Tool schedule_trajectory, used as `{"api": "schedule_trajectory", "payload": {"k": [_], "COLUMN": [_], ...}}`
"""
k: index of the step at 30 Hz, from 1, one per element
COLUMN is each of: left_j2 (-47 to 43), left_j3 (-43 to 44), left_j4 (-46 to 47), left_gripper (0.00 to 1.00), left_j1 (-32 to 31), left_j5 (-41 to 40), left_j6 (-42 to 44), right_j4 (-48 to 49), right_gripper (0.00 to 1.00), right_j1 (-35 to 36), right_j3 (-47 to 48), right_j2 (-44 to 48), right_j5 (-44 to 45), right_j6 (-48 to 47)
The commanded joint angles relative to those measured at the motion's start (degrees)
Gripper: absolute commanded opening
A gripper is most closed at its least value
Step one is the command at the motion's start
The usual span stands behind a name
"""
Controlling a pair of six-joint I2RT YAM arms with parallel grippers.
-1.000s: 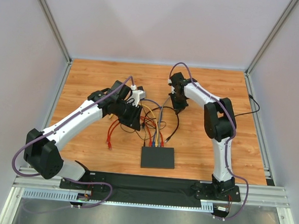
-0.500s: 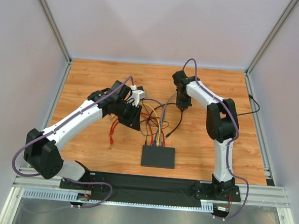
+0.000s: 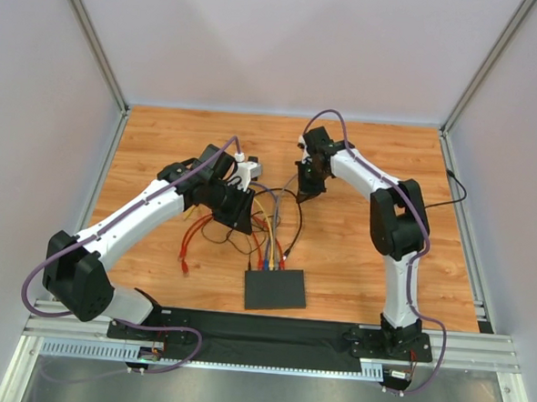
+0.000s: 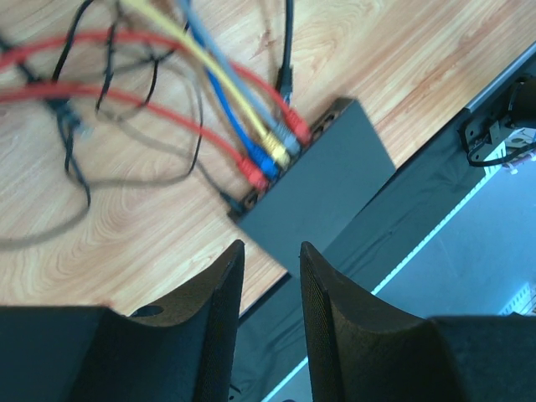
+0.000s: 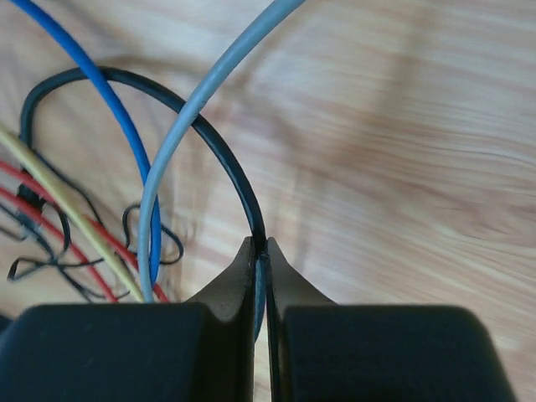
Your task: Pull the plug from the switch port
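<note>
The black switch (image 3: 275, 289) lies flat near the table's front; it also shows in the left wrist view (image 4: 335, 176). Several plugs (image 4: 272, 151), red, blue, yellow and grey, sit in its socket row. My right gripper (image 3: 308, 187) is shut on a thin black cable (image 5: 226, 159), which is pinched between the fingertips (image 5: 248, 261). The cable's black plug (image 4: 285, 84) ends just short of the socket row, apart from the switch. My left gripper (image 3: 236, 213) is open and empty, hovering over the cable tangle, and its fingers (image 4: 219, 285) frame the switch's near edge.
Loose red, blue, yellow, grey and black cables (image 3: 249, 220) tangle between the arms. A red cable's free end (image 3: 184, 267) lies left of the switch. A black mat (image 3: 242, 327) and a metal rail run along the front edge. Walls enclose the table.
My right gripper swung right, then back left, with the black cable in it. The switch slid a little toward the front left and turned slightly. The left arm stayed put.
</note>
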State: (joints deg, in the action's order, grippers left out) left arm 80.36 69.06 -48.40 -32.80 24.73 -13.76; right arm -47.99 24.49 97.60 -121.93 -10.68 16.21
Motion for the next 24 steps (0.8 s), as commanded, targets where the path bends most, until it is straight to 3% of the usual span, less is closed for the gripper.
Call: {"api": "schedule_trajectory", "payload": {"k": [1,9,19,24], "left_j2": [-0.5,-0.5,-0.1,0.3], "left_j3": [0.7,0.6,0.6,1.0], "left_j4": [0.3,0.1,0.1,-0.1], "left_gripper": [0.41,0.4,0.4,0.4], "left_j1": [0.3,0.3,0.3,0.4], "left_j5": [0.8,0.8,0.4,0.3], "left_j6": [0.3,0.4,0.4,0.5], "right_j4": [3.8,6.1,4.1,7.2], "right_gripper": [0.0,0.0,0.0,0.0], "right_j1": [1.1,-2.0,-4.5,-5.1], "right_j3": [0.1,-0.7,-3.4,-6.8], "right_j2": [0.4,0.1,1.1,3.4], "right_j5": [-13.8,-19.0,4.8,5.5], "right_j6": [-0.6,4.0,8.8,9.4]}}
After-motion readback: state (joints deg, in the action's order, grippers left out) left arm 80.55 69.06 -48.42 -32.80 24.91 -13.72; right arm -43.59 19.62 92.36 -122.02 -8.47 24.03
